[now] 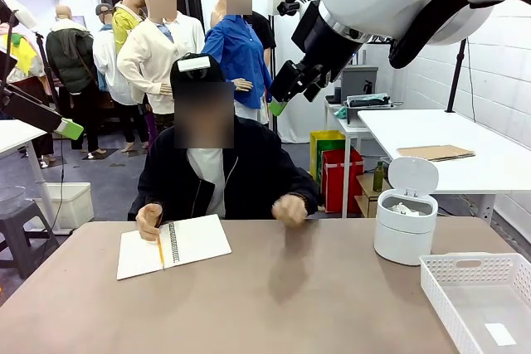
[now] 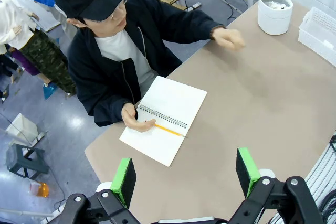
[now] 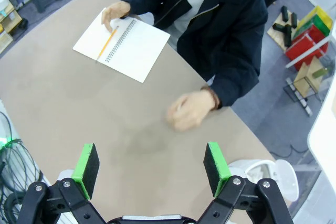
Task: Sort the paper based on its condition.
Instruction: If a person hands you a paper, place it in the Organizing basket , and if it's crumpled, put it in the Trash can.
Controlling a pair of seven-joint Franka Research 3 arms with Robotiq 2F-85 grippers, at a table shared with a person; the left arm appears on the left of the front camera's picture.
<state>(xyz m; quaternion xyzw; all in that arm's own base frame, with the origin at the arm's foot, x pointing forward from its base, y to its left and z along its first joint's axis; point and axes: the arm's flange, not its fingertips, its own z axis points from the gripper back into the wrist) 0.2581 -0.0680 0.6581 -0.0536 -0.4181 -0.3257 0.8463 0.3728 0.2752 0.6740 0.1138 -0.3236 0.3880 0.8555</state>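
A crumpled white wad of paper (image 1: pixel 406 209) lies inside the small white bin (image 1: pixel 403 242), whose lid stands open; the bin (image 2: pixel 274 10) also appears in the left wrist view. The person's fist (image 1: pixel 289 209) hovers blurred over the table's far edge, and I cannot tell whether it holds anything. My right gripper (image 1: pixel 280 95) hangs high above the table, open and empty (image 3: pixel 151 163). My left gripper (image 1: pixel 70 128) is raised at the far left, also open and empty (image 2: pixel 185 177).
A white spiral notebook (image 1: pixel 172 244) with a yellow pencil (image 1: pixel 160 252) lies under the person's other hand. A white mesh basket (image 1: pixel 465 271) at the front right holds a flat white slip (image 1: pixel 500 334). Brown tabletop (image 1: pixel 274 304) spreads between them.
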